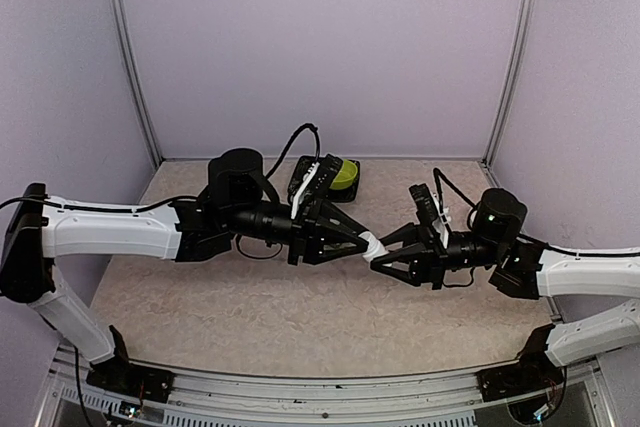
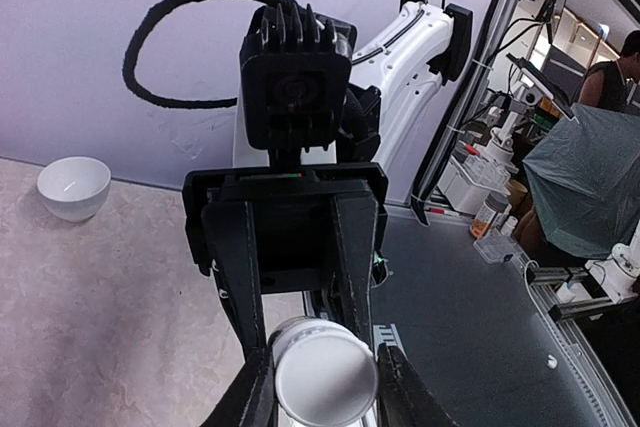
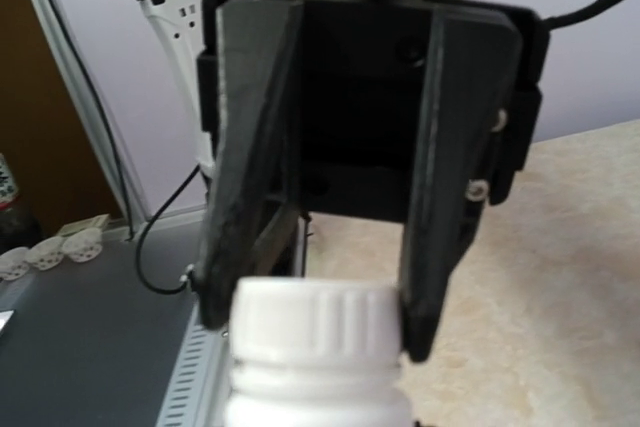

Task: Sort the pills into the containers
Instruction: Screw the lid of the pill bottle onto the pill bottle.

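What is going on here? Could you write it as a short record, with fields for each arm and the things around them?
held item: white pill bottle, gripped by the right arm
left gripper: opening around the ribbed cap
right gripper: shut on the bottle's body
behind the arms: dark object with a yellow-green part, too small to identify
also on the table: white bowl
loose pills: none visible
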Motion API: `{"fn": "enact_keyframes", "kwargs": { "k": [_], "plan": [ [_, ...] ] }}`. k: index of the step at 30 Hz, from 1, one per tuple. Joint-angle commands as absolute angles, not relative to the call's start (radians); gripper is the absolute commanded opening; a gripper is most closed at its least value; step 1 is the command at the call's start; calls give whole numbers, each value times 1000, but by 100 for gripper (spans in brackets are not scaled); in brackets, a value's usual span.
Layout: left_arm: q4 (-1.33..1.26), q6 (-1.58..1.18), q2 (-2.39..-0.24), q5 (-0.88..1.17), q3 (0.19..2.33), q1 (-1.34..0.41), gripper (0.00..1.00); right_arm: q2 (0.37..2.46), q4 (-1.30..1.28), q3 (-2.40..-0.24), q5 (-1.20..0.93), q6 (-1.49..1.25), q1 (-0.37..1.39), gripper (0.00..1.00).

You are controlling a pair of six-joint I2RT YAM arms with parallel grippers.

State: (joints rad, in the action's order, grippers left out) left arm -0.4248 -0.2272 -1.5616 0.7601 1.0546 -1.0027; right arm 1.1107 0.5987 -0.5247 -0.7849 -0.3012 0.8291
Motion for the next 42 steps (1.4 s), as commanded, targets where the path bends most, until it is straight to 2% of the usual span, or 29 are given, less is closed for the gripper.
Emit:
{"fn": "enact_keyframes", "kwargs": {
  "k": [1, 10, 13, 17, 21, 23, 24, 34, 42],
  "plan": [
    [-380, -169, -1557, 794, 1081, -1064, 33, 1140, 615, -566, -772, -343, 848, 0],
    [-392, -163, -1527, 751, 1054, -1066, 51, 1147, 604, -572, -741, -347, 847, 0],
    [-394, -165, -1523, 745, 1048, -1066, 53, 1139, 604, -569, -729, -346, 848, 0],
    [-398, -168, -1516, 732, 1041, -1065, 64, 1133, 605, -568, -723, -345, 848, 0],
    [-417, -178, -1508, 706, 1032, -1064, 80, 1129, 619, -560, -723, -349, 847, 0],
    [-430, -190, -1500, 686, 1023, -1063, 96, 1124, 635, -553, -728, -353, 848, 0],
    [-442, -197, -1495, 677, 1014, -1062, 99, 1122, 639, -551, -729, -354, 848, 0],
    [-497, -289, -1448, 585, 971, -1041, 99, 1092, 635, -548, -699, -340, 848, 0],
    [-558, -453, -1436, 568, 966, -1024, 99, 1046, 599, -548, -559, -325, 848, 0]
  ]
}}
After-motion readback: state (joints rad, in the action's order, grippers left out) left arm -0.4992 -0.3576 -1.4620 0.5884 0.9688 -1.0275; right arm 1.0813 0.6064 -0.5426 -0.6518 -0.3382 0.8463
